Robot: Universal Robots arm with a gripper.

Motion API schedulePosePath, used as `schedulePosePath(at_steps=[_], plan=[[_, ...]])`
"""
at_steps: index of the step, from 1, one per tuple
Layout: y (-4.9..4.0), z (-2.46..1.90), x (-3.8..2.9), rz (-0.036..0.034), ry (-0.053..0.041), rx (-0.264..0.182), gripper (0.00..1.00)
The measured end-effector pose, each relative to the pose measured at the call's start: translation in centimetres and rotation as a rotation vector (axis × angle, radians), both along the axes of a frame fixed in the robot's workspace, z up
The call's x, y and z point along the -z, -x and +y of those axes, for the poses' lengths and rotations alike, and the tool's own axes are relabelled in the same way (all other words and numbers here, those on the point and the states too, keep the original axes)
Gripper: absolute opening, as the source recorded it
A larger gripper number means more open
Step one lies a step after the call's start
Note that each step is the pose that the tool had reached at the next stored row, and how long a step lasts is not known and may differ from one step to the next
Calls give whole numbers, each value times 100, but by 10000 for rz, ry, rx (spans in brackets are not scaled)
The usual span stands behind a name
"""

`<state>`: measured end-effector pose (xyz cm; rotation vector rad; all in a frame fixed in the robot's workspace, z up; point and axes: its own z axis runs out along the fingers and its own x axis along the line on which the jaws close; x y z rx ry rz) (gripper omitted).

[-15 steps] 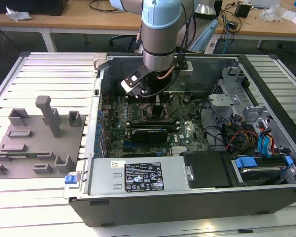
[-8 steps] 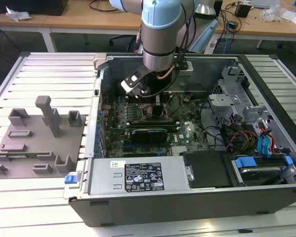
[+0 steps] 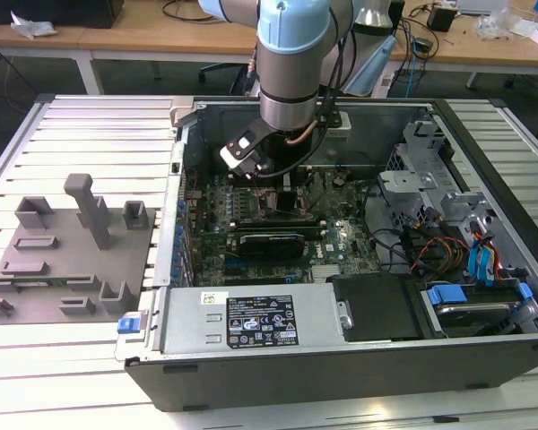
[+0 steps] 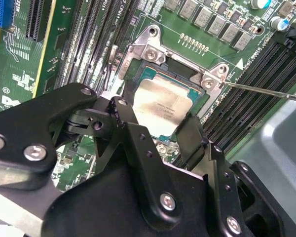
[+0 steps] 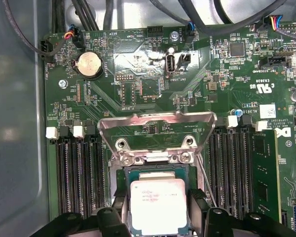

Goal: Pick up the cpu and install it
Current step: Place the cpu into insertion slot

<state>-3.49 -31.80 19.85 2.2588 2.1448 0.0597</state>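
Observation:
The cpu [image 5: 158,195] is a silvery square chip with a green rim, and it lies over the open socket on the green motherboard [image 5: 138,94]. My gripper [image 5: 159,210] straddles it, with one black finger [image 5: 121,205] against each side of the chip. In the second wrist view the cpu [image 4: 163,101] sits level inside the metal socket frame [image 4: 150,49], between the same fingers [image 4: 190,136] of the gripper [image 4: 158,123]. In the exterior view the arm's wrist [image 3: 287,98] reaches down into the open computer case [image 3: 251,345].
The socket's load plate [image 5: 158,123] stands tilted open beyond the chip, and its thin lever [image 4: 266,91] sticks out to one side. Memory slots [image 5: 81,177] flank the socket. A grey fixture plate with blocks [image 3: 72,251] lies at the exterior view's left.

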Motion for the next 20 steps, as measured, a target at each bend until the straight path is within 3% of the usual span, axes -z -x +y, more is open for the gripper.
schedulePosePath(at_steps=[2,5,11,15,18,20], plan=[[0,0,-16,0,1,1,60],[0,0,-114,0,-1,1,60],[0,0,-116,-1,-1,0,59],[0,0,-118,-1,-2,0,34],[0,0,-119,0,-1,0,28],[0,0,-120,0,-1,0,11]])
